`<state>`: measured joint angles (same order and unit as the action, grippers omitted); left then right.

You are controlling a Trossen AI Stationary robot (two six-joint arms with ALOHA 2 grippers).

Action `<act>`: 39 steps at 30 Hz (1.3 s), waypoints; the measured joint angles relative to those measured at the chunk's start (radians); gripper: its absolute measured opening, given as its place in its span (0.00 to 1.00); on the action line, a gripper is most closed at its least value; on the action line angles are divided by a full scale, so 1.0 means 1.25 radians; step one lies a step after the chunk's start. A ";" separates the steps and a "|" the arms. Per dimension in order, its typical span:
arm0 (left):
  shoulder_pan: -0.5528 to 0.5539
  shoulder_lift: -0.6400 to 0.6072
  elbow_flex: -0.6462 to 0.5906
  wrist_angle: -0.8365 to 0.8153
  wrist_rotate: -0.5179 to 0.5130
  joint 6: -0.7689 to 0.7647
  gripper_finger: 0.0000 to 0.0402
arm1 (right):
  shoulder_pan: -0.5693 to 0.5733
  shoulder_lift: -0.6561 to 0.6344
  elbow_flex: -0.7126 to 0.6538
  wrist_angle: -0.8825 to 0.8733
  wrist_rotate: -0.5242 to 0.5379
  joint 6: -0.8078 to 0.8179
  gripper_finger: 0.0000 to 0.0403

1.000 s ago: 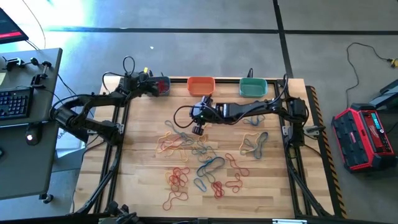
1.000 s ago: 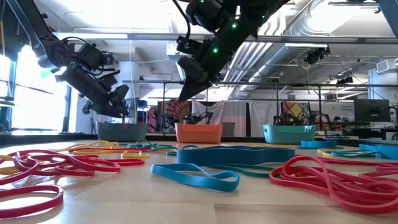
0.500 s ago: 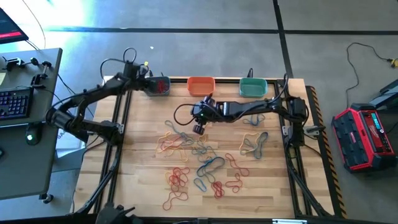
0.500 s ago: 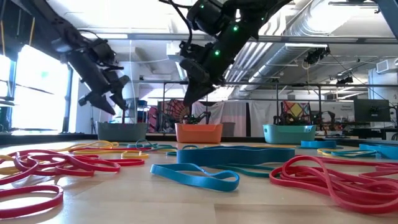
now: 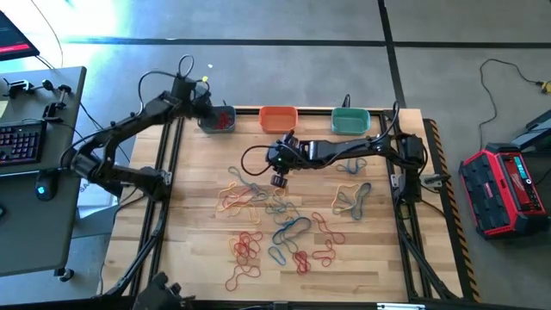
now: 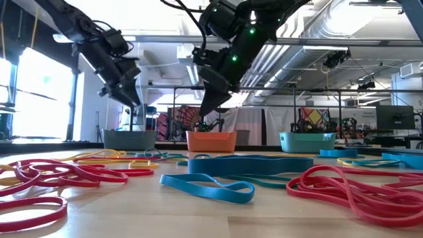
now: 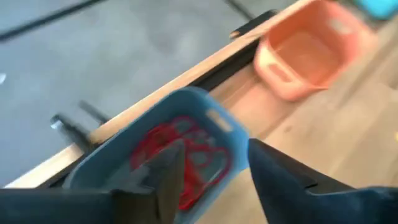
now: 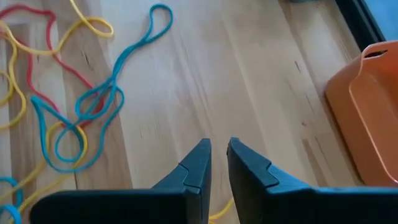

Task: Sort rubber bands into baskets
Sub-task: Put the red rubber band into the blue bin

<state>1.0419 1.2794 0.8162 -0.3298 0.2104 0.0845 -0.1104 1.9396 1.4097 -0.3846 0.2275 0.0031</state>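
Many red, yellow and blue rubber bands point(image 5: 275, 220) lie loose on the wooden table. Three baskets stand along the far edge: grey-blue point(image 5: 215, 126), orange point(image 5: 278, 116) and teal point(image 5: 350, 120). Red bands point(image 7: 152, 142) lie in the grey-blue basket point(image 7: 205, 102). My left gripper point(image 7: 214, 149) hangs open above that basket, holding nothing. My right gripper point(image 8: 217, 144) hovers over the table just near of the orange basket point(image 8: 373, 118), its fingers almost together. A bit of yellow band point(image 8: 219, 213) shows below them. My right gripper appears to hold nothing. The fingers slant down toward the table's left. A short piece of the band point(image 8: 219, 213) shows under them, lying on the table.
Black cables loop over both arms. Bare wood lies between the baskets and the pile of bands, under my right gripper point(image 5: 278, 180). A desk with a keyboard stands left of the table and a red case lies on the floor to its right.
My left gripper has risen from the grey-blue basket's rim to well above it, and has tipped as it went up.
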 joint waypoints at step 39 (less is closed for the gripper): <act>-0.618 -0.527 -0.501 0.498 -0.100 -0.059 0.02 | 0.064 0.170 0.186 0.029 -0.256 -0.175 0.21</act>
<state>0.2699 0.6212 0.1898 0.2926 0.0852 0.0111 -0.0299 2.1525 1.6418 -0.3481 -0.0930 -0.2160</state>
